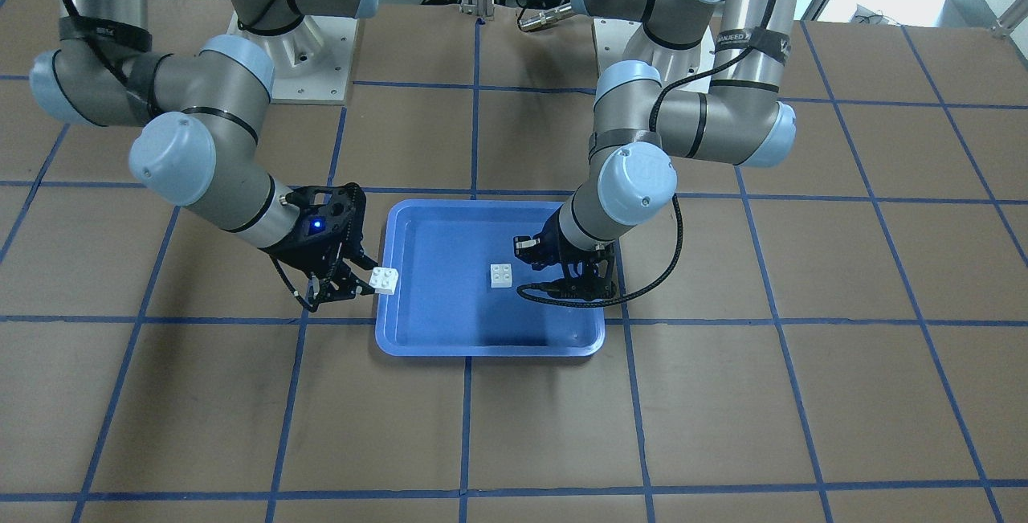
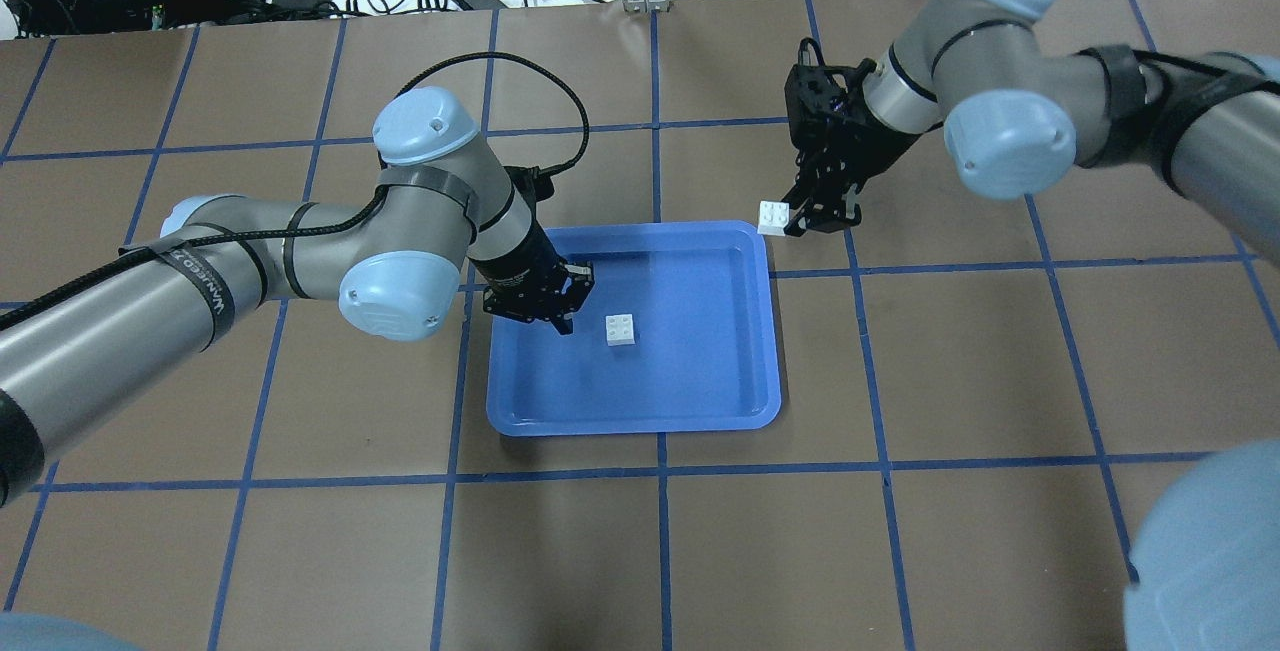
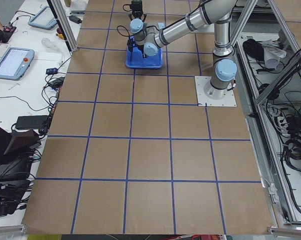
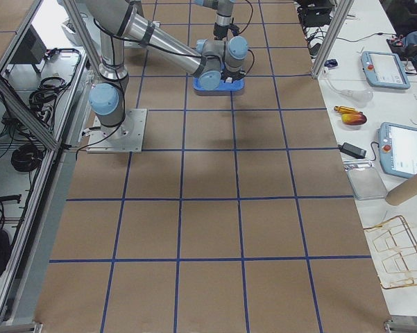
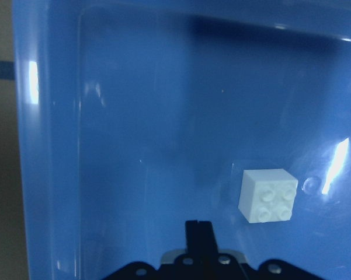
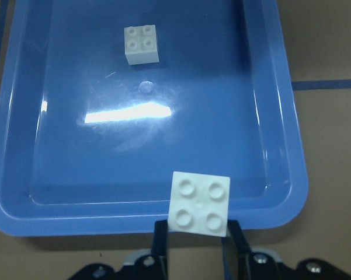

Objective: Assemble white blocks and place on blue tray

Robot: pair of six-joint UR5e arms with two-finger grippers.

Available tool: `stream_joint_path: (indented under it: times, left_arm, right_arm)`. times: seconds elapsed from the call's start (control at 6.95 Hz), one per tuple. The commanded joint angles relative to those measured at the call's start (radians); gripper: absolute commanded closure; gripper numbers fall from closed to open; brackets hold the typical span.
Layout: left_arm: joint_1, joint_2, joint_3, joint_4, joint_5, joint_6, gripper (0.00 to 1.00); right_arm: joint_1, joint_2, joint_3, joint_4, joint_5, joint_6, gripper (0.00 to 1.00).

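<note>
**One block held, one in tray**

R claw (image 2: 800,221) pinches a white block (image 2: 773,218) by the blue tray (image 2: 640,426) rim, at the far right corner. 2nd white block (image 2: 622,329) sits in the tray, studs up. L claw (image 2: 562,321), pinched shut & empty, hangs just left of it.

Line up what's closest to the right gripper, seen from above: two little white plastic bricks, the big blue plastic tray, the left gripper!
1. White studded brick, pinched in the right gripper.
2. Blue rectangular plastic tray, its corner just beside.
3. Second white brick, mid-tray.
4. Left gripper, beyond that brick.
</note>
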Motion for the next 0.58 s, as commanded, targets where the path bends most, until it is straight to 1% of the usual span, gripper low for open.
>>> stream_joint_path:
  times: [0.0, 0.14, 0.29, 0.43]
  left_arm:
    - [0.000, -0.020, -0.002, 0.022, -0.066, 0.000, 1.00]
    - [0.000, -0.021, -0.002, 0.022, -0.065, 0.000, 1.00]
    - [0.000, -0.026, -0.002, 0.024, -0.066, 0.001, 1.00]
    - [0.000, -0.031, -0.001, 0.025, -0.066, 0.006, 1.00]
  right_arm:
    - [0.083, -0.001, 0.073, -0.141, 0.014, 0.105, 1.00]
    - [0.108, 0.021, 0.074, -0.193, 0.016, 0.119, 1.00]
    - [0.111, 0.058, 0.073, -0.203, 0.014, 0.157, 1.00]
    - [0.123, 0.098, 0.068, -0.256, 0.011, 0.171, 1.00]
